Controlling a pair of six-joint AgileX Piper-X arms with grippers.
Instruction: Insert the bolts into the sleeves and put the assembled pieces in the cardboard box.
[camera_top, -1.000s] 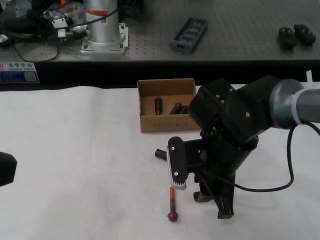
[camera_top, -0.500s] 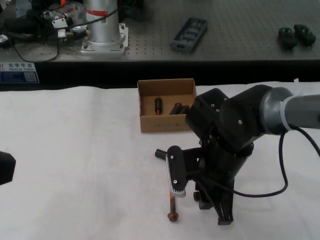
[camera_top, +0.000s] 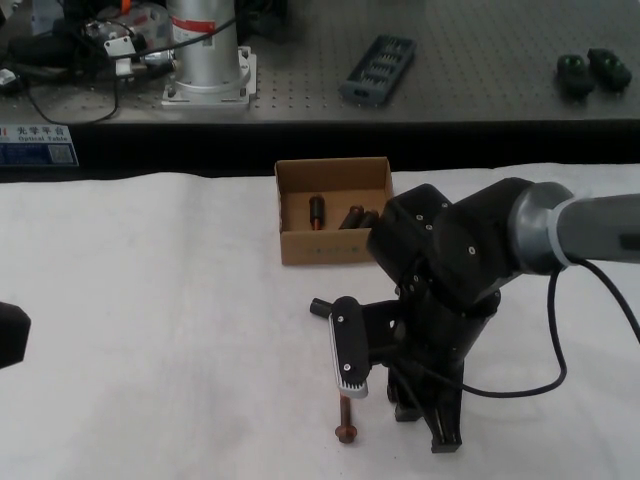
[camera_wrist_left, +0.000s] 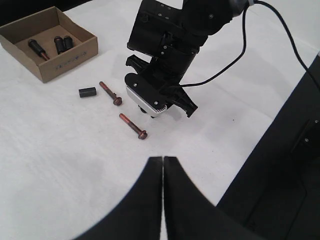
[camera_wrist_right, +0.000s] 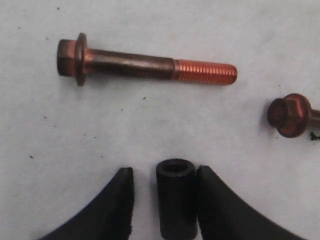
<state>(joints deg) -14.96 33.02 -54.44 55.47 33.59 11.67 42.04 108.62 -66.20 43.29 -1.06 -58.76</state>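
My right arm (camera_top: 450, 260) is bent low over the white-covered table (camera_top: 150, 300), just in front of the cardboard box (camera_top: 333, 250). The right fingers (camera_wrist_right: 112, 210) are open around a black sleeve (camera_wrist_right: 176, 197) that stands between them with its open end showing. In the right wrist view a narrow strip of table shows between the sleeve and one finger.

Beyond this sleeve, a copper-coloured bolt (camera_wrist_right: 145, 62) lies flat on the table, its flanged head at one end and its bright thread at the other. The head of a second bolt (camera_wrist_right: 290, 115) shows to one side, apart from the first.

The left wrist view shows both bolts lying just beside the right arm's tool head, on the side toward the box. A loose sleeve (camera_wrist_left: 87, 93) lies next to them, apart from the nearer bolt.

The box sits open at the back of the cloth. Three dark assembled pieces (camera_wrist_left: 50, 45) lie on its floor — one on its own, two side by side.

My left fingers (camera_wrist_left: 147, 195) are pressed together with nothing between them, held above bare cloth well away from the parts.
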